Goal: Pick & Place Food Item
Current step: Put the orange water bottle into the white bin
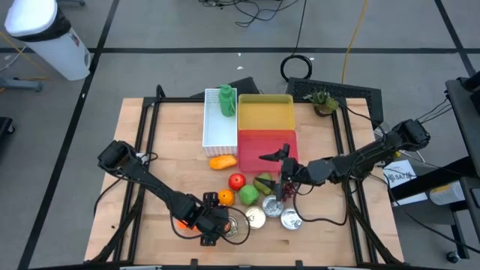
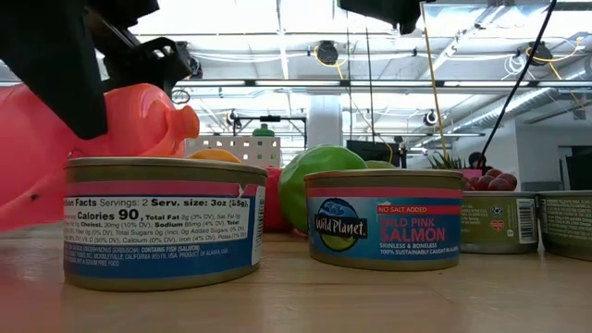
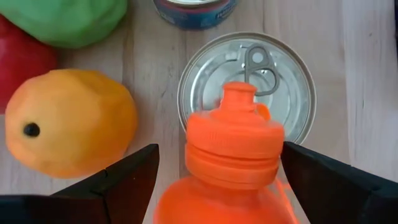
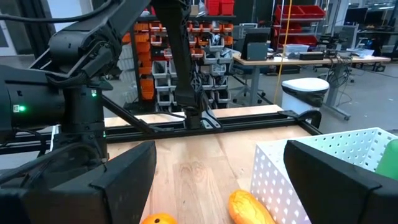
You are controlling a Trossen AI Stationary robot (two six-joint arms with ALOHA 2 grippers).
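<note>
Orange bottle point(image 3: 233, 168) sits between the left claw's point(image 1: 212, 232) spread fingers at lower centre of the worktop point(image 1: 165, 150), not visibly squeezed, above a tin point(image 3: 246, 81) beside an orange point(image 3: 68, 121). Right claw point(image 1: 282, 191), fingers apart, hangs over the grapes point(image 1: 272, 205).

- You see two dark, near-black jointed arms, the left arm point(image 1: 150, 184) at lower left of the high view and the right arm point(image 1: 360, 159) at centre right.
- Thin black cables trail along both.
- In the left wrist view, its fingers point(image 3: 127, 180) are black, flat-faced wedges.
</note>
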